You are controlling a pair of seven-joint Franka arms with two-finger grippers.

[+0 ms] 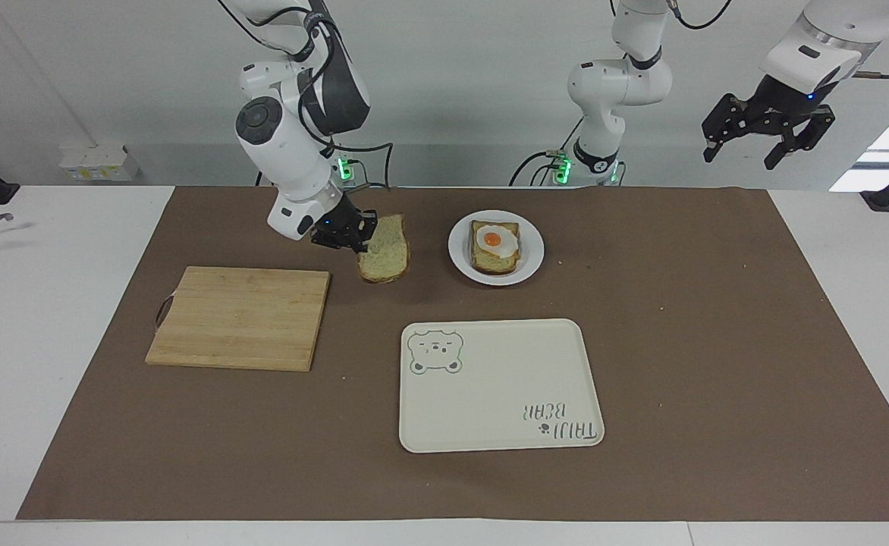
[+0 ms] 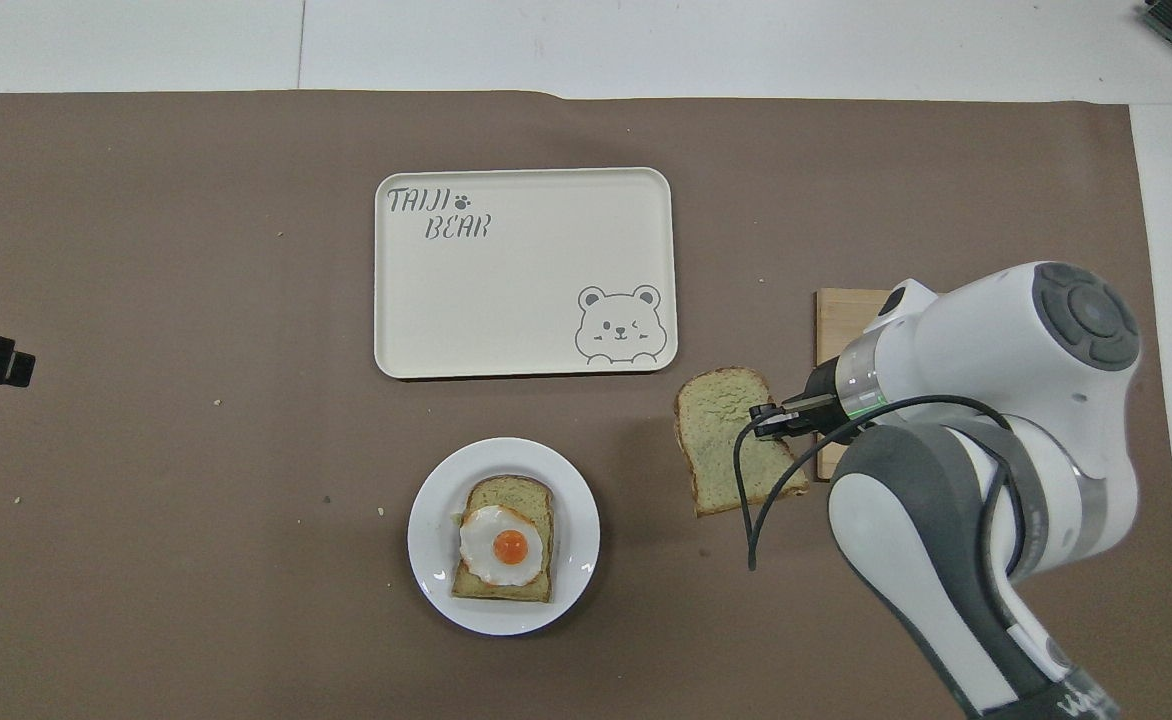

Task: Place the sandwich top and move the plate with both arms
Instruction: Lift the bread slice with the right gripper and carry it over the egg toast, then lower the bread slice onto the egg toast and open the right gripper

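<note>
My right gripper is shut on the sandwich top, a plain pale bread slice with brown crust. It holds the slice tilted in the air over the brown mat, between the cutting board and the plate; both also show in the overhead view, gripper and slice. The small white plate carries a toast slice with a fried egg and shows in the overhead view too. My left gripper is open and empty, waiting raised off the left arm's end of the table.
A wooden cutting board lies toward the right arm's end of the table. A cream rectangular tray with a bear drawing lies farther from the robots than the plate. A brown mat covers the table.
</note>
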